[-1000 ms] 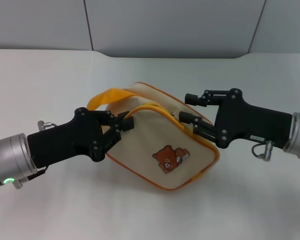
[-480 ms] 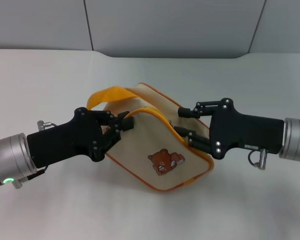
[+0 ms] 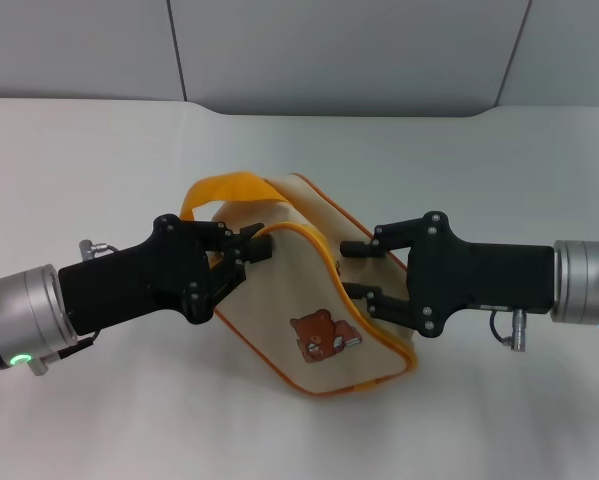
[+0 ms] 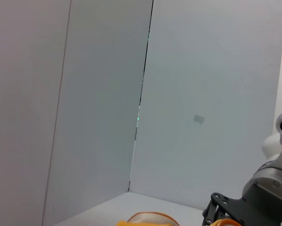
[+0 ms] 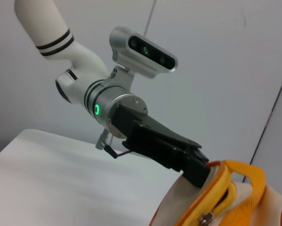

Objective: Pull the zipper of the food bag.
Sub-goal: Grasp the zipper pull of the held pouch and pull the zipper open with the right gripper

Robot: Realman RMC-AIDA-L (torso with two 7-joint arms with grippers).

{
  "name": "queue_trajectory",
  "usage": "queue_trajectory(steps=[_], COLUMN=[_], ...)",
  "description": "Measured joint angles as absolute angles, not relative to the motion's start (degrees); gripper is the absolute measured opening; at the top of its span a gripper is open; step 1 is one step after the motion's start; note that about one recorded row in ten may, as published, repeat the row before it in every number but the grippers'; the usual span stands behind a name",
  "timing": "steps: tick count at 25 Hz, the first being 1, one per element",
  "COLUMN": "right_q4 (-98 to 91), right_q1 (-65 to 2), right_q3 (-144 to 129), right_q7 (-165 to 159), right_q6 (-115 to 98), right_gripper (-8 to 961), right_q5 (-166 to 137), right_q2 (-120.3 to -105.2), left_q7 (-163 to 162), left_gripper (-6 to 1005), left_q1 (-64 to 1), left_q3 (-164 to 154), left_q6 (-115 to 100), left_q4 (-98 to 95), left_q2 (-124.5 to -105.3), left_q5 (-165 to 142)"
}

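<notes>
I have the food bag (image 3: 309,300) propped on the white table (image 3: 99,160) between my two grippers, its bear print facing me. My left gripper (image 3: 251,250) is clamped on the bag's end where the zipper (image 3: 324,262) tape starts, just under the yellow strap handle (image 3: 224,190). My right gripper (image 3: 357,270) has its fingers spread around the zipper edge; I cannot tell that it holds anything. The silver pull tab (image 5: 206,218) shows clearly only in the right wrist view. I'd pinch that tab squarely, then draw away from the anchoring left gripper. The loose strap lies close to the track and could snag.
</notes>
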State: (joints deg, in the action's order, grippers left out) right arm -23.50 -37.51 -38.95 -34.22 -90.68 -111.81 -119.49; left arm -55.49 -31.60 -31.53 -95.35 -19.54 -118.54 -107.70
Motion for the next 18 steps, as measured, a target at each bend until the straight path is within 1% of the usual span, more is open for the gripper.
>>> queue_trajectory(steps=[10, 17, 18], right_q4=[-23.8, -23.7, -23.7], right_q1=[-39.7, -40.0, -40.0], right_q3=[-40.9, -42.1, -42.1], right_q7=[-33.0, -32.6, -32.6], right_q6=[-90.9, -91.1, -91.1], right_gripper=[344, 334, 316], right_q5=[-111.8, -111.7, -111.7], right_q2=[-119.60, -119.65, -119.67], left_q7=[-55.5, -55.5, -55.5], left_gripper=[89, 90, 90], left_q1=[-31.8, -31.9, -31.9], left_q3=[-31.6, -31.6, -31.6], left_q6=[-95.4, -95.4, -95.4], left_q4=[-19.3, -19.3, -19.3], left_q2=[-118.65, -118.65, -118.65], left_q5=[-107.8, -107.6, -107.6])
